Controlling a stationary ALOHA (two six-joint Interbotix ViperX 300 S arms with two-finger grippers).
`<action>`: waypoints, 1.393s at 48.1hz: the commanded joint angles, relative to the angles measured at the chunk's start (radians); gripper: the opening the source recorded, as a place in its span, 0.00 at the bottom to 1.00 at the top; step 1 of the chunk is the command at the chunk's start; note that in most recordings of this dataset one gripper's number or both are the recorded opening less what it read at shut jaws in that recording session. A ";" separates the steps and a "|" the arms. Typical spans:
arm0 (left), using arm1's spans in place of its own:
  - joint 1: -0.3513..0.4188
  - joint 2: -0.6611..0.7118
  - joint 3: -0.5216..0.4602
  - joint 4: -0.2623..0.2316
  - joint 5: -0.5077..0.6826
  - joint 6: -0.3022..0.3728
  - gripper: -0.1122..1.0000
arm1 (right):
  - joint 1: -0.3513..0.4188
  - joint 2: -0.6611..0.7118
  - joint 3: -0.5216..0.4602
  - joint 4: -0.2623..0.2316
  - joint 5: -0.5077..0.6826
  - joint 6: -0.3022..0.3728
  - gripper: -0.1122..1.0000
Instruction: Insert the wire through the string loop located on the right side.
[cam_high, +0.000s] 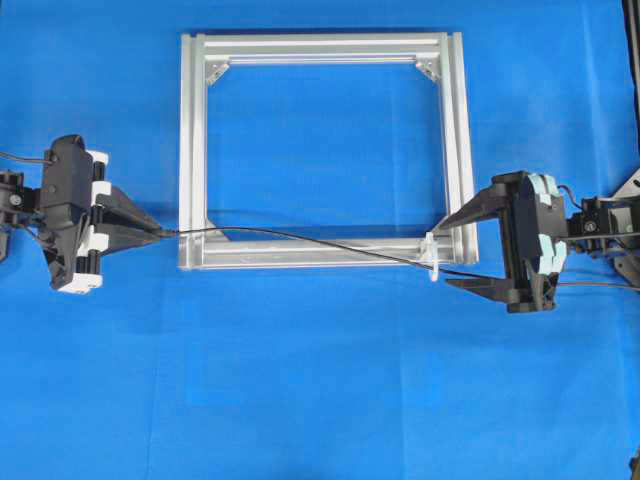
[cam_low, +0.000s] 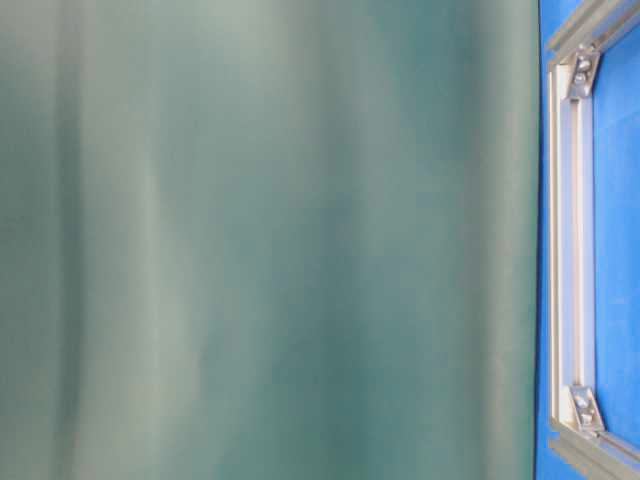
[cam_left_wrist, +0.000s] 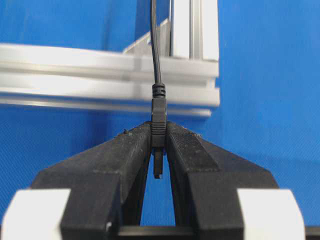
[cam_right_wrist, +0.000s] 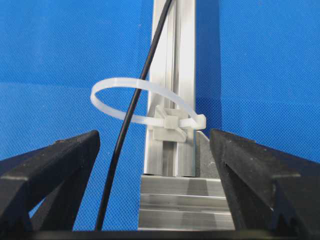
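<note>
Our left gripper (cam_left_wrist: 158, 142) is closed on the plug of the wire (cam_high: 300, 238), which already runs through the string loop (cam_right_wrist: 131, 100). Our right gripper (cam_high: 460, 250) stands wide open around the loop. We judge the wire light and floppy, so holding the stiff plug is best.

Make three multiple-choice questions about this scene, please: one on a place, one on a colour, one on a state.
1. Where does the string loop sit?
A. The frame's lower right corner
B. The frame's upper left corner
C. On the cloth, away from the frame

2. What colour is the wire?
A. Red
B. Black
C. Yellow

3. How is the left tool?
A. Wide open, empty
B. Shut on the wire's plug
C. Shut on the frame

Answers:
1 A, the overhead view shows the loop at that corner.
2 B, it shows black against the blue cloth.
3 B, the left wrist view shows the plug pinched between its fingers.
</note>
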 joint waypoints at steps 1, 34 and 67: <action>-0.005 0.002 -0.018 0.000 0.009 -0.002 0.17 | 0.003 -0.017 -0.017 -0.002 -0.003 -0.003 0.92; 0.000 -0.008 -0.021 0.000 0.014 0.002 0.78 | 0.002 -0.038 -0.023 -0.002 0.012 -0.006 0.93; 0.040 -0.347 -0.063 0.006 0.179 0.012 0.78 | -0.055 -0.364 -0.067 -0.002 0.288 -0.054 0.92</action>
